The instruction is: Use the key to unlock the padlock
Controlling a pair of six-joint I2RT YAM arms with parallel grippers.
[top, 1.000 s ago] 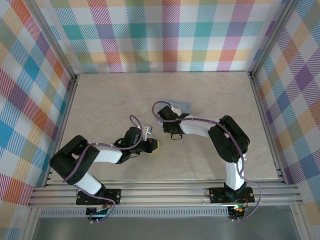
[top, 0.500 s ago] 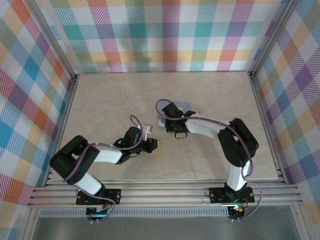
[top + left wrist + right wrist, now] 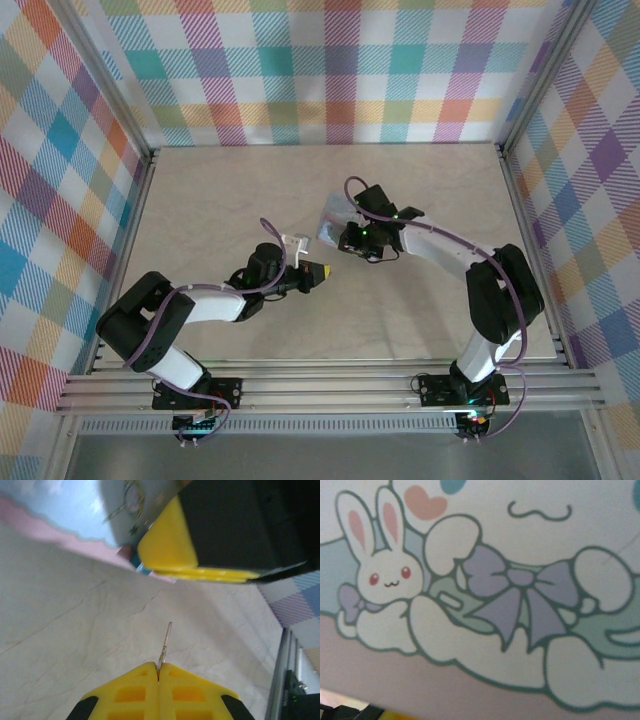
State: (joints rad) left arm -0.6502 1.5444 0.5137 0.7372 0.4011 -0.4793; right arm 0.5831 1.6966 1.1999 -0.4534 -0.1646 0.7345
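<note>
My left gripper [image 3: 322,271] is shut on the key [image 3: 165,640], whose thin metal blade sticks out past the yellow fingertips [image 3: 140,672] and points up toward the tin. My right gripper [image 3: 347,237] holds the pale blue cartoon-printed tin [image 3: 329,224] tilted up off the table. The tin's bunny and bow print [image 3: 485,590] sits very close in the right wrist view. In the left wrist view a right yellow finger [image 3: 167,545] presses the tin [image 3: 70,505]. A tiny teal piece, apparently the padlock [image 3: 136,565], peeks out below that finger, mostly hidden.
The beige marble table [image 3: 230,200] stretches left and back of both grippers. Plaid walls enclose it on three sides, and a metal rail [image 3: 330,385] runs along the near edge. Both arms meet at mid-table, fingertips a short gap apart.
The right arm has lifted, and the tin has gone from lying flat to tilted up in its grip. The left gripper has slid slightly right with the key.
</note>
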